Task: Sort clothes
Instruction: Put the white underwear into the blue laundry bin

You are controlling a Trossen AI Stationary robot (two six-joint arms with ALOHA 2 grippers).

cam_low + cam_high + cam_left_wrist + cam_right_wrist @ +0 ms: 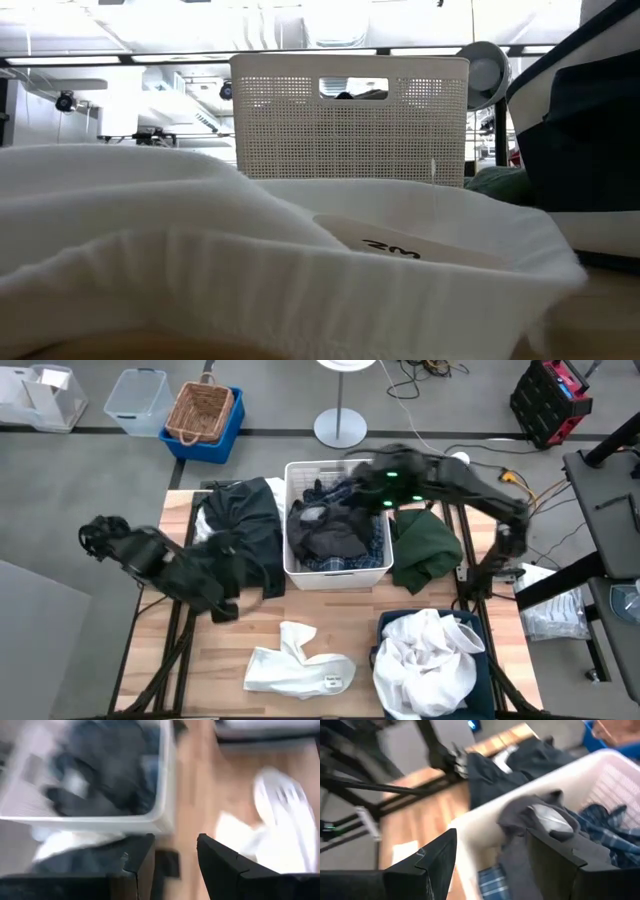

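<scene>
Sorting clothes: right tool (pixel 362 478) open over the white bin (pixel 336 573) at the desk's far edge, holding nothing.

Bin holds a dark grey garment (pixel 328 532) on a blue plaid shirt (pixel 610 827); black pile (pixel 245 520) far-left, dark green piece (pixel 424 545) right of the bin, white garment (pixel 300 665) at the near edge, white heap (pixel 425 660) near-right. All soft, light, limp; pinch a raised fold. Left tool (pixel 172 855) hovers near the left edge, fingers apart, probably empty; its view is blurred.
</scene>
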